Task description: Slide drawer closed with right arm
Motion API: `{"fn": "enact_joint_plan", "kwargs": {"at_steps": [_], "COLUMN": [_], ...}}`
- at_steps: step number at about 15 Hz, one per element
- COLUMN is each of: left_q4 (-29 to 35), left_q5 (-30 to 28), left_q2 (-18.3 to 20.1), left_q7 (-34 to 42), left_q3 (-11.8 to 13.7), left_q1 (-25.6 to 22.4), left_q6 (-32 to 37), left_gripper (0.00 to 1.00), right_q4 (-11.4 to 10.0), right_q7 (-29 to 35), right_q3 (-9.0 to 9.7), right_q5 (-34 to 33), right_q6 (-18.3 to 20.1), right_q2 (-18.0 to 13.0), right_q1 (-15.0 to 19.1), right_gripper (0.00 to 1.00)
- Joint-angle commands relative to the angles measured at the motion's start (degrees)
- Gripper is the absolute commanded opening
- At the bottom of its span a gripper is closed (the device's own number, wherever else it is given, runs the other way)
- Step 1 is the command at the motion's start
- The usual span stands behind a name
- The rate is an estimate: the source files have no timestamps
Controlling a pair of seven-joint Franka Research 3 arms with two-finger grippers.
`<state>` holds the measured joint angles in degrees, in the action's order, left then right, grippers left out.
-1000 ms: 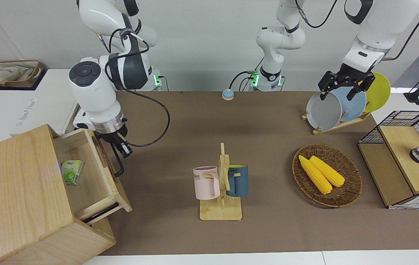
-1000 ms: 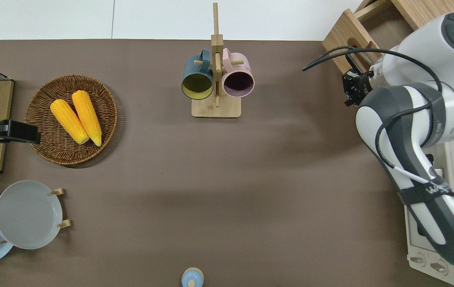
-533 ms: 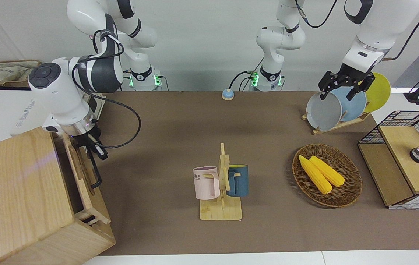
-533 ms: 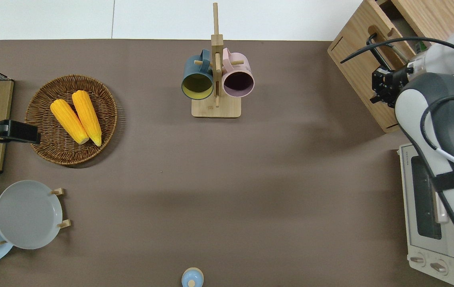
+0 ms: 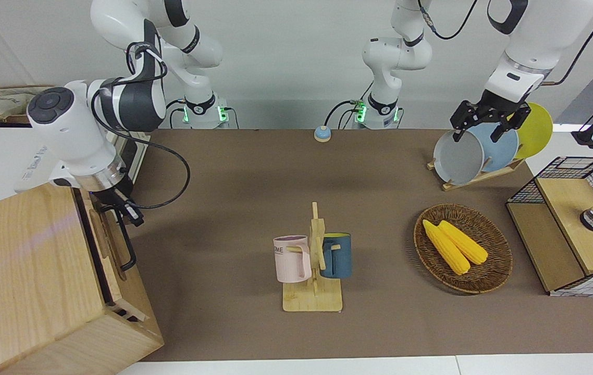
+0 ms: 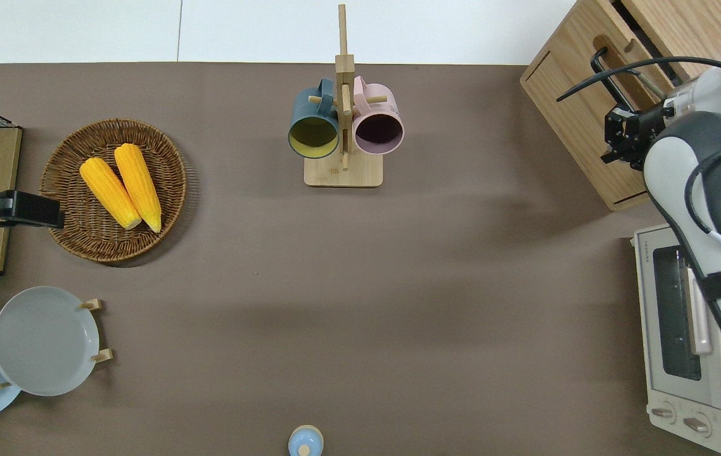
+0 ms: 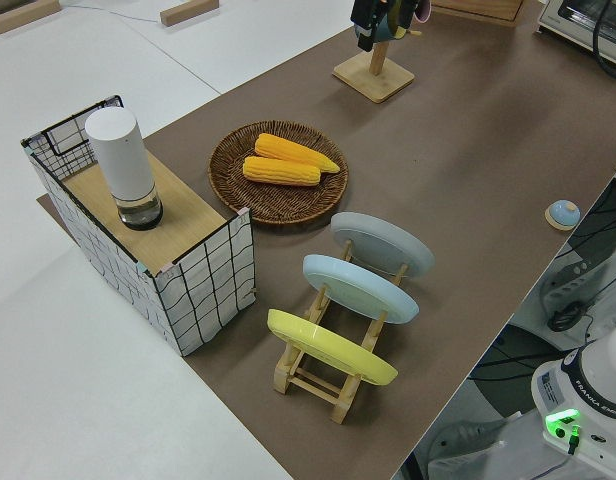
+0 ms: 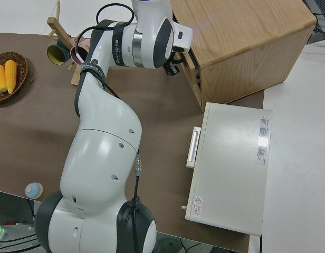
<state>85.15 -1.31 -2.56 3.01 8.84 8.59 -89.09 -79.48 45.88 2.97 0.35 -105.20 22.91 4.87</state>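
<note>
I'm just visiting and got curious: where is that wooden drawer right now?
The drawer sits pushed almost fully into the cabinet at the right arm's end of the table, with the right gripper at its front by the handle.

Two corn cobs (image 5: pixel 454 245) lying in wicker basket (image 5: pixel 494 271). Pink mug (image 5: pixel 292 258) and blue mug (image 5: pixel 337 254) hanging on wooden rack (image 5: pixel 313 298). Toaster oven (image 6: pixel 683 354) sitting on worktop (image 5: pixel 255 177).

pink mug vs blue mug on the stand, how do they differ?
The pink mug hangs on the stand's side toward the right arm's end, the blue mug on the side toward the left arm's end. The pink mug is dark inside, the blue mug yellow inside. Both hang from pegs on one wooden stand.
</note>
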Motion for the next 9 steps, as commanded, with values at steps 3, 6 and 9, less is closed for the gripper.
{"fn": "enact_joint_plan", "kwargs": {"at_steps": [3, 6, 9], "left_q4": [-1.1, -1.1, -1.1], "left_q5": [0.8, 0.9, 0.8], "left_q2": [-0.7, -0.7, -0.7], "left_q7": [0.3, 0.3, 0.3], "left_q3": [0.9, 0.9, 0.9], "left_q1": [1.0, 1.0, 1.0], "left_q6": [0.0, 0.0, 0.0], "left_gripper": [1.00, 1.00, 1.00], "right_q4": [1.2, 1.6, 1.6], "right_q7": [-4.0, -6.1, -6.8], "right_q3": [0.46, 0.46, 0.54], "right_q5": [0.7, 0.8, 0.8], "right_q6": [1.6, 1.8, 1.8], "right_q2": [-0.1, 0.0, 0.0], "right_q1": [2.4, 3.6, 3.7], "right_gripper": [0.000, 0.000, 0.000]}}
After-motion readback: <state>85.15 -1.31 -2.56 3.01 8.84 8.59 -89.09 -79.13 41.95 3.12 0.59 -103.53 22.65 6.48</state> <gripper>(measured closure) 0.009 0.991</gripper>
